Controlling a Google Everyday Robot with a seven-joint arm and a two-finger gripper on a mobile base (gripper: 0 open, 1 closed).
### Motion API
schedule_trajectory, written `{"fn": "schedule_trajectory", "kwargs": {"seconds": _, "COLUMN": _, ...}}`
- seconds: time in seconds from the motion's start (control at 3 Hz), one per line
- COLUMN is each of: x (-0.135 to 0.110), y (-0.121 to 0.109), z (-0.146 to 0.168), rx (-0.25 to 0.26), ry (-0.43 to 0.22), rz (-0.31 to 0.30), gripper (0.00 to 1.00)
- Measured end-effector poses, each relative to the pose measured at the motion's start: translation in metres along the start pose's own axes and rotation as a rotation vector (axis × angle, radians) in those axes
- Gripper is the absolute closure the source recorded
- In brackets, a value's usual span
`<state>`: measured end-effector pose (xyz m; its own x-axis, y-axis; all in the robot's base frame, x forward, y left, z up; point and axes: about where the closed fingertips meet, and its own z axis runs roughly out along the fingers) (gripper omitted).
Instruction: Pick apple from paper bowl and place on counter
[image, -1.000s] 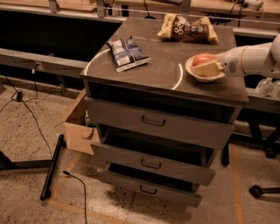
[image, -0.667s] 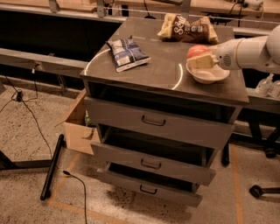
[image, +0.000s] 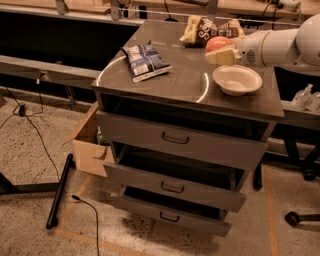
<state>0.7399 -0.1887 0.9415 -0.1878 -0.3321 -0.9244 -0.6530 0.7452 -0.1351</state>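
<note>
The apple (image: 218, 43), red-orange, is held in my gripper (image: 220, 51), lifted clear of the paper bowl (image: 237, 80) and up and to its left, above the counter (image: 175, 80). The gripper's pale fingers (image: 221, 56) are shut on the apple from below and beside it; the white arm reaches in from the right edge. The white bowl sits empty on the counter's right side, just right of the thin white circular line (image: 205, 85).
A blue snack bag (image: 145, 61) lies on the counter's left part. A yellow-brown snack bag (image: 200, 30) lies at the back, just behind the apple. The cabinet's drawers (image: 175, 140) are partly open. A cardboard box (image: 89, 145) stands at its left.
The gripper has lifted the apple out of the paper bowl and carried it up and to the left. The bowl now stands empty.
</note>
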Motion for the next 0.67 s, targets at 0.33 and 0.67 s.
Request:
{"fn": "schedule_trajectory", "kwargs": {"seconds": 0.33, "x": -0.013, "y": 0.013, "z": 0.014, "rx": -0.002, "ry": -0.007, "rz": -0.027, "gripper": 1.00}}
{"fn": "schedule_trajectory", "kwargs": {"seconds": 0.67, "x": -0.019, "y": 0.022, "z": 0.035, "rx": -0.005, "ry": 0.012, "rz": -0.049, "gripper": 1.00}}
